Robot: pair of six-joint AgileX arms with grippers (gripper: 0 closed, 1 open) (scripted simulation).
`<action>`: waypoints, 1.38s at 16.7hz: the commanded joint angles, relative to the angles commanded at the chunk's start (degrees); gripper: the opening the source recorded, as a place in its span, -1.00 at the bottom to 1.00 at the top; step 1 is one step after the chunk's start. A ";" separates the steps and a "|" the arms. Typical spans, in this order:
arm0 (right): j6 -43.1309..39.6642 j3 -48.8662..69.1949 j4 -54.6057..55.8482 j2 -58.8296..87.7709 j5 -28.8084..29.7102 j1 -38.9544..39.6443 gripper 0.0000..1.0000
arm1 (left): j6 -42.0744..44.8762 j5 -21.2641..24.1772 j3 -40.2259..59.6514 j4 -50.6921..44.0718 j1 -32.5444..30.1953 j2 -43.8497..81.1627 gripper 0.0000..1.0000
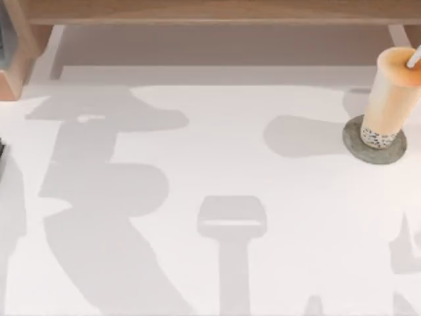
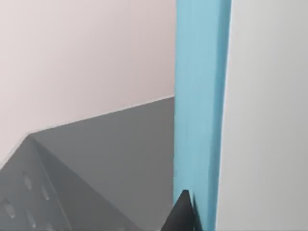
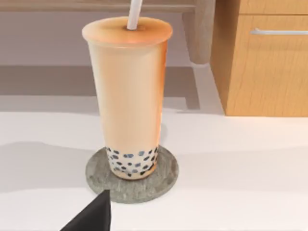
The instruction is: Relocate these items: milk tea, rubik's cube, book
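Milk tea (image 1: 393, 92) is upright on the grey round disc (image 1: 375, 139), far right side of the white table (image 1: 217, 158), straw (image 1: 414, 58) poking out the top. Right wrist cam is close to it, pearls at the base visible, and a dark fingertip (image 3: 94, 214) of the right gripper sits just beside the disc; can't tell if it's clenched or not. Left wrist cam has a dark fingertip (image 2: 183, 214) touching a blue upright edge (image 2: 199, 106), prob the book, grip state can't tell either. Wooden drawer unit (image 3: 269, 57) behind the cup.
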 joint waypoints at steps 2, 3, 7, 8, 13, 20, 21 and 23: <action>0.00 0.00 0.00 0.00 0.00 0.00 1.00 | 8.80 1.60 -3.95 0.26 2.02 -3.80 -1.00; 0.00 0.00 0.00 0.00 0.00 0.00 1.00 | 13.70 2.42 -6.16 0.44 3.19 -5.72 -1.00; 0.00 0.00 0.00 0.00 0.00 0.00 1.00 | 35.35 5.36 -16.16 1.50 8.86 -12.62 -1.00; 0.00 0.00 0.00 0.00 0.00 0.00 1.00 | 41.04 5.96 -18.83 1.84 10.36 -13.94 -1.00; 0.00 0.00 0.00 0.00 0.00 0.00 1.00 | 68.39 7.99 -32.65 3.28 16.05 -16.65 -1.00; 0.00 0.00 0.00 0.00 0.00 0.00 1.00 | 94.48 8.68 -48.75 3.73 16.34 -11.17 -1.00; 0.00 0.00 0.00 0.00 0.00 0.00 1.00 | 96.31 8.71 -50.04 3.75 16.04 -10.38 -1.00; 0.00 0.00 0.00 0.00 0.00 0.00 1.00 | 98.26 8.72 -51.47 3.79 15.66 -9.43 -1.00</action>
